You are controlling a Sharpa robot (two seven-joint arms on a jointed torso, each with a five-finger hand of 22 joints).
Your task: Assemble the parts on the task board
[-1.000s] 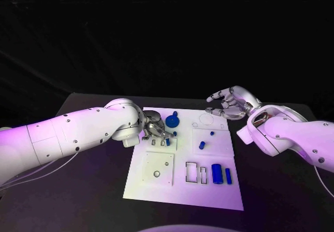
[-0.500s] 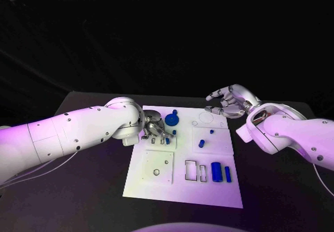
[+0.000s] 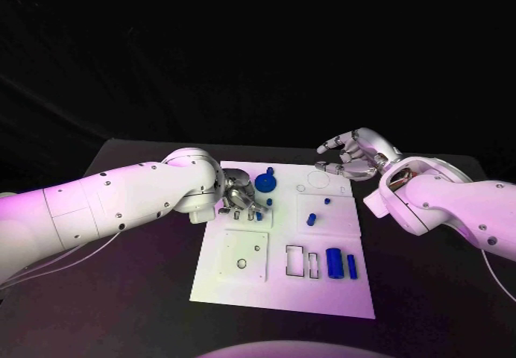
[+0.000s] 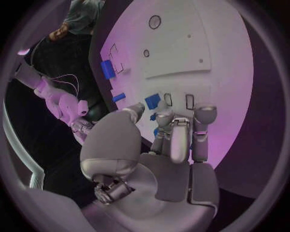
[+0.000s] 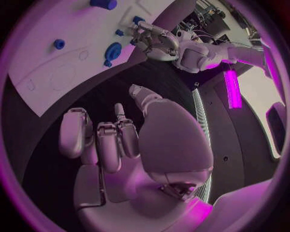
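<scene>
Head view: left hand (image 3: pixel 238 197) hovers over a small blue part (image 3: pixel 258 216) at the white task board (image 3: pixel 282 292) on the tabletop (image 3: pixel 129 298). Right hand (image 3: pixel 350 156) hovers beyond the board's far edge, fingers loosely curled, holding nothing.
Left wrist view: fingertips (image 4: pixel 164 117) still apart beside the part.
Right wrist view: fingers (image 5: pixel 111 140) apart, empty.

- Setting: robotics lab, test-bench arrangement.
- Black table (image 3: pixel 140 298) against an all-black backdrop; nothing domestic around it.
- White task board (image 3: pixel 282 294) with machined cut-outs and small blue parts (image 3: pixel 335 264), typical of a benchmark fixture.
- Right wrist view: cables and equipment racks (image 5: pixel 208 9) behind the table, lit by a magenta light strip (image 5: pixel 232 88).
</scene>
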